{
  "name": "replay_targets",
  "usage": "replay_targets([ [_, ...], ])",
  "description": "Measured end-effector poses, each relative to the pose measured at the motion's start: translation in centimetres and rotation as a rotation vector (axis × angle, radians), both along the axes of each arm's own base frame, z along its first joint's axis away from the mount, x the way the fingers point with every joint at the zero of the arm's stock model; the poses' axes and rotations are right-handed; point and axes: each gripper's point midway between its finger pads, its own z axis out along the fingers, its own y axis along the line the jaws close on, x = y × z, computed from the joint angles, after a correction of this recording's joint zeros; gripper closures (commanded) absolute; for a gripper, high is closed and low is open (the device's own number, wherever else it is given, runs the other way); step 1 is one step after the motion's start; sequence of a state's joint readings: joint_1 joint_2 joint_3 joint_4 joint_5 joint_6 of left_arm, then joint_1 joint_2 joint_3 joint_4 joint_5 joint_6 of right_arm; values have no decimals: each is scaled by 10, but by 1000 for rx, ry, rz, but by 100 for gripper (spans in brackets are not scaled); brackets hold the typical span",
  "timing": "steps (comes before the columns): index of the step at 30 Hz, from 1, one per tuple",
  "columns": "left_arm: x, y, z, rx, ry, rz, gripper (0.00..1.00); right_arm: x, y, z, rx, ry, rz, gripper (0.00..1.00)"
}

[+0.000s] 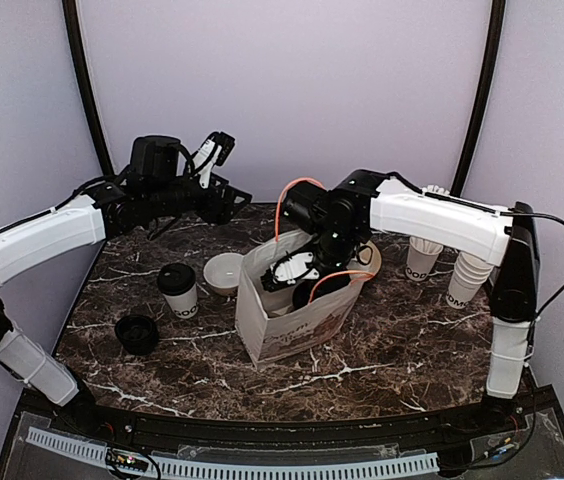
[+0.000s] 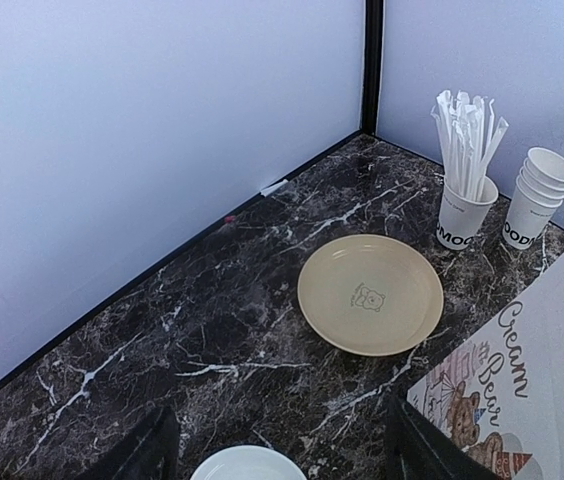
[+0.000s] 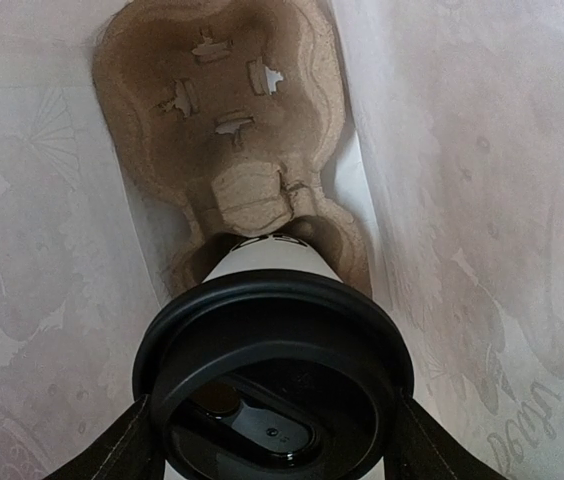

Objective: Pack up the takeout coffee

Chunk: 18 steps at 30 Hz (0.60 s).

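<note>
One lidded cup, clamped in the right pincer inside the bag at frame centre, hangs over the pulp carrier, likely for seating; the second cup waits left on the bench, left pincer apart.

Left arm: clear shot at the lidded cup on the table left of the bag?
Probably yes. The lidded cup stands in the open, apart from the bowl and the bag, and the left gripper is open and empty, raised behind it.
</note>
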State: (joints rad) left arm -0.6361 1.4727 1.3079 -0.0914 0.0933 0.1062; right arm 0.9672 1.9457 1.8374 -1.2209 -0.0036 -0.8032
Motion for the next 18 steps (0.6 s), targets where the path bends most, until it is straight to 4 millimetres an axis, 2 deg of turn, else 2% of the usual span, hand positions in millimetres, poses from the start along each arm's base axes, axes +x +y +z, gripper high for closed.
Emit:
replay_targets([
  [13,5,9,-4,11,18,21,28,-4,-1,-1,-68,38,12,47],
  [18,4,10,-5,11,26,24,27,-2,1,-11,-92,52,12,48],
])
